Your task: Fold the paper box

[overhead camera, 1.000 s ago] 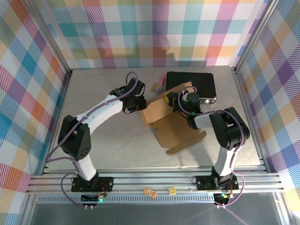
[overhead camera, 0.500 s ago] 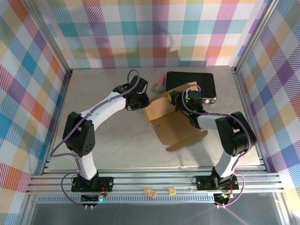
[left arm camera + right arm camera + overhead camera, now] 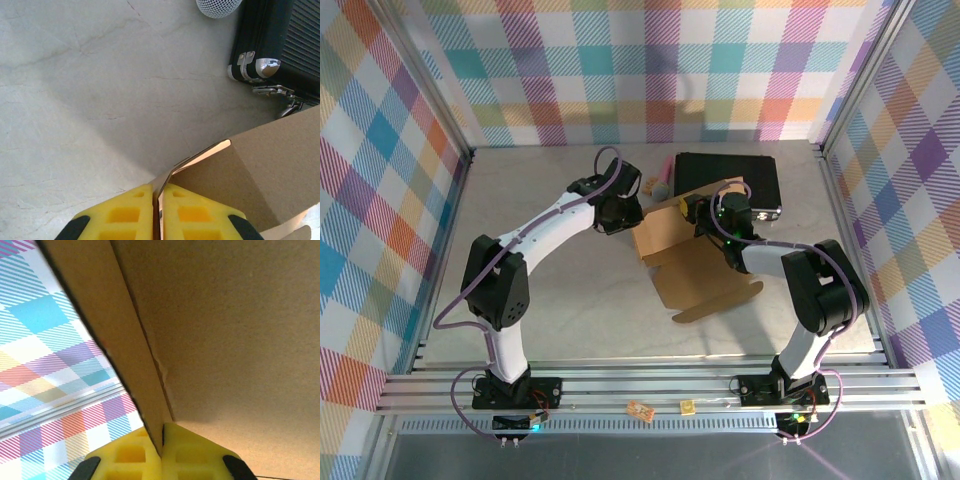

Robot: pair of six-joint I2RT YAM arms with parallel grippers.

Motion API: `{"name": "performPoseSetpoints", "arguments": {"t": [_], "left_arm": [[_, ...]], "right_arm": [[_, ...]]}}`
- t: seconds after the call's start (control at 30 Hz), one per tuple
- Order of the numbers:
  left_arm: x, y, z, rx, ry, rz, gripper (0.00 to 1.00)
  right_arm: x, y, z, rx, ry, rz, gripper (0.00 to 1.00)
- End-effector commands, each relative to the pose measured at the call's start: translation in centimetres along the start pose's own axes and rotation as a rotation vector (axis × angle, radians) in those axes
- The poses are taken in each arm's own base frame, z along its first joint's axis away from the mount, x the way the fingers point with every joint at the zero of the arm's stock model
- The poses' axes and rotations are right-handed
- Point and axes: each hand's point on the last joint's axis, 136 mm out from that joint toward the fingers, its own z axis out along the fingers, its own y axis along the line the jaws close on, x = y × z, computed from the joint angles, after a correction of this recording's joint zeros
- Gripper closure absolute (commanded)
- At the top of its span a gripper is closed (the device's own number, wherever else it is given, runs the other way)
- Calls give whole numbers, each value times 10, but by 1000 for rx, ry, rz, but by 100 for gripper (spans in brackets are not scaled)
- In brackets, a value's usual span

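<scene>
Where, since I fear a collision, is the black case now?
In the top view the black case lies a little right of centre, directly behind the paper box.

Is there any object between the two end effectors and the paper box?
Nothing visible does. The left end effector and the right end effector each pinch an edge of the paper box.

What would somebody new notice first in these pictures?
The brown box, half folded, lies mid-table with one wall raised. Both grippers pinch its cardboard: the left gripper at the far-left corner, the right gripper on the far side. A black case lies just behind it.
</scene>
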Motion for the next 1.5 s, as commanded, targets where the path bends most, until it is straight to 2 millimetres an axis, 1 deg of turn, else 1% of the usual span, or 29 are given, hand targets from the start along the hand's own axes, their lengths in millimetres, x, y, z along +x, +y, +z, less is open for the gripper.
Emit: {"name": "performPoseSetpoints", "arguments": {"t": [0.0, 0.4, 0.63, 0.8, 0.9, 0.97, 1.1, 1.13, 1.27, 1.37, 1.47], "left_arm": [[-1, -43, -6, 122, -8, -38, 89], [2, -68, -4, 181, 13, -78, 90], [0, -72, -2, 190, 5, -102, 93], [-3, -73, 0, 191, -4, -106, 92], [-4, -73, 2, 202, -17, -104, 86], [-2, -71, 3, 197, -17, -101, 78], [-1, -71, 1, 230, -42, -109, 67], [-1, -73, -1, 247, -51, -109, 66], [6, -95, -7, 334, -65, -55, 63], [14, -101, -10, 347, -68, 3, 63], [14, -109, -22, 419, -126, 71, 61]], "right_arm": [[34, 25, 1, -45, 123, 8, 100], [35, 27, 3, -43, 128, 9, 100], [35, 27, 2, -42, 124, 8, 100], [34, 26, 0, -40, 118, 6, 100], [33, 22, -2, -32, 115, 3, 100], [33, 19, -3, -29, 117, -6, 100], [34, 12, -8, -22, 133, -45, 100], [34, 10, -9, -18, 135, -46, 100], [31, 1, -12, -6, 125, -35, 100], [30, 4, -12, -14, 123, -37, 100], [29, 7, -11, -14, 126, -37, 100]]}}
